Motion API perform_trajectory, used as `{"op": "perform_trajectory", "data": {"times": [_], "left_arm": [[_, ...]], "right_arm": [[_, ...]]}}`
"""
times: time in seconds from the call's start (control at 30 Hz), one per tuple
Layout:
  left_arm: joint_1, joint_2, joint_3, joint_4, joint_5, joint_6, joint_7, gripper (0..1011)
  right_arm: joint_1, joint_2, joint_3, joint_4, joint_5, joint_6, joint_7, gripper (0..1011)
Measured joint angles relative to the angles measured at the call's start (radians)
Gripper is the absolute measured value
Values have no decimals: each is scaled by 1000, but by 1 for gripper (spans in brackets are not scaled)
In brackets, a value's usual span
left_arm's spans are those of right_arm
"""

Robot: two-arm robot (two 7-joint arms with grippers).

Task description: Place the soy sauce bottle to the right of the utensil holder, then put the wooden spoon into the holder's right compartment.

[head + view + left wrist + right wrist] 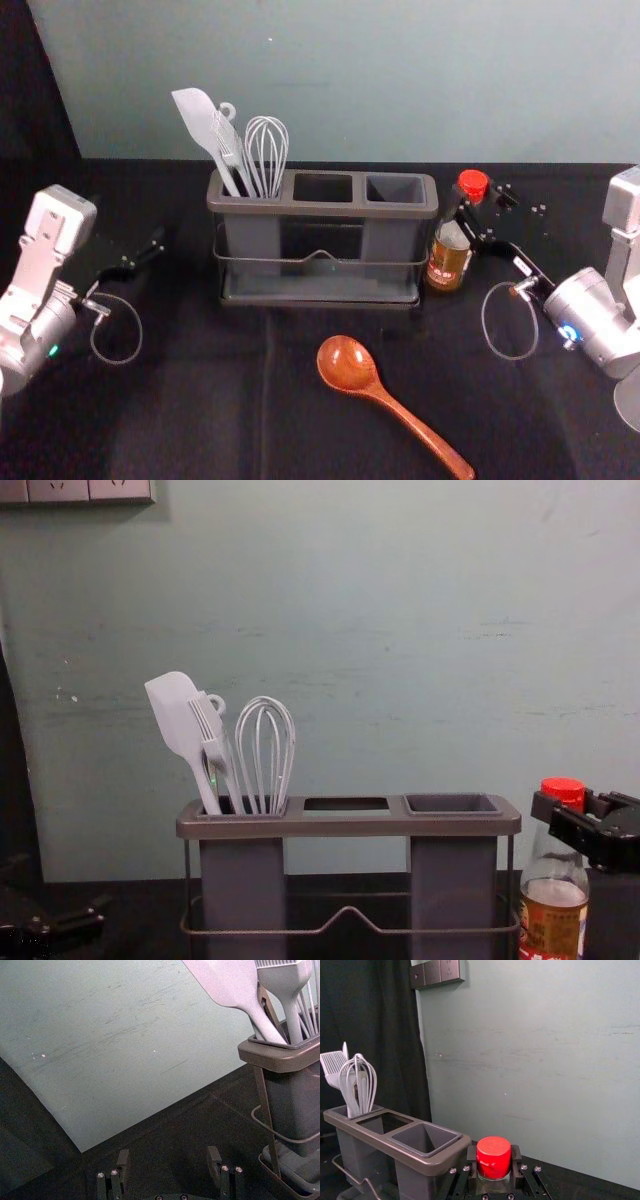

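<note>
Right gripper (493,1153): fingers apparently clamped on the neck of the soy sauce bottle (449,256), below its red cap (562,792). On release, a finger catching the cap could tip the bottle. Just to this gripper's left, the utensil holder (320,209) could be knocked by a sideways retreat. Towards the robot from it, the wooden spoon (350,366) could be swept by a low arm. Left gripper (169,1164): parked left of the holder, fingers apart. The right wrist view resolves fingers flanking the neck, unclear from the head; the chest view indicates a roughly upright bottle; bottle-holder contact cannot be told.
</note>
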Motion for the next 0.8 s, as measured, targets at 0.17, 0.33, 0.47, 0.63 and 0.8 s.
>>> {"op": "perform_trajectory", "data": {"times": [0.17,0.33,0.47,0.63,0.8], "left_arm": [[0,0,0,0,0,0,0,1000],[0,0,0,0,0,0,0,1000],[0,0,0,0,0,0,0,1000],[0,0,0,0,0,0,0,1000],[0,0,0,0,0,0,0,1000]], "right_arm": [[3,-3,-4,8,-1,-1,2,404],[1,-1,-2,-4,-2,0,2,573],[-19,9,13,-54,4,2,-4,702],[-60,25,38,-144,11,3,-20,850],[-90,39,53,-212,10,11,-33,982]]}}
